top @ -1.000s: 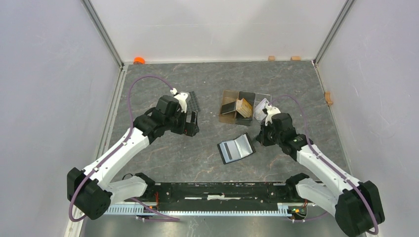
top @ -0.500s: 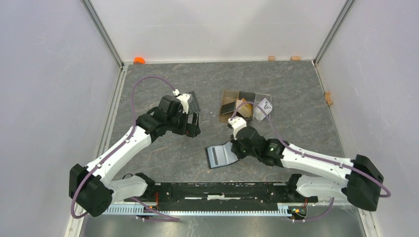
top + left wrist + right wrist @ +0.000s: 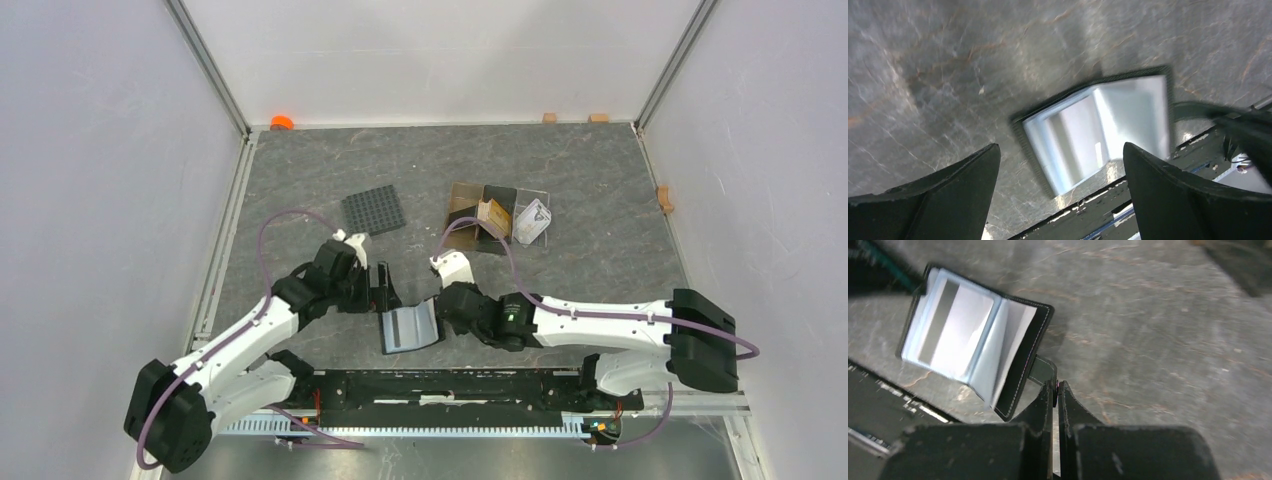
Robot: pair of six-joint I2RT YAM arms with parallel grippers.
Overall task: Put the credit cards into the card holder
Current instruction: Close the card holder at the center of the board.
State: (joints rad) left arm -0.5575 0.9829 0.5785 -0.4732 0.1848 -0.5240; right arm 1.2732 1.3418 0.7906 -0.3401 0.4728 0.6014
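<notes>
- Card holder (image 3: 410,327): a small black wallet held open above the tabletop (image 3: 570,170), its pale blue-grey inside facing up and a black stitched border around the pages.
- A whitish card (image 3: 950,325) with a dark stripe sits in the pocket of the page farther from the strap tab (image 3: 1044,371).
- The holder hangs over the front part of the tabletop, left of centre, between the two tools and just ahead of the black base rail (image 3: 450,385).
- The right tool (image 3: 440,310) is clenched on the strap tab. In the wrist view its fingers (image 3: 1040,407) press together with the tab running in between them.
- The left tool (image 3: 383,288) is spread wide and grasps nothing. It hangs just beside the holder's left edge, and in its wrist view the open pages show between the two fingers (image 3: 948,195).
- The other credit cards (image 3: 492,213) are well apart from the holder. A tan-orange one stands in the brown compartment box (image 3: 465,205), and a whitish printed one lies in the clear tray (image 3: 535,222) beside it.
- A second ago the holder was right of centre, just in front of the box. It has since been carried through the air left and toward the front edge, with the right arm now stretched low across the front.
- The left arm has pulled back from the black gridded mat (image 3: 374,210), which it partly covered then and which is now fully in view.
</notes>
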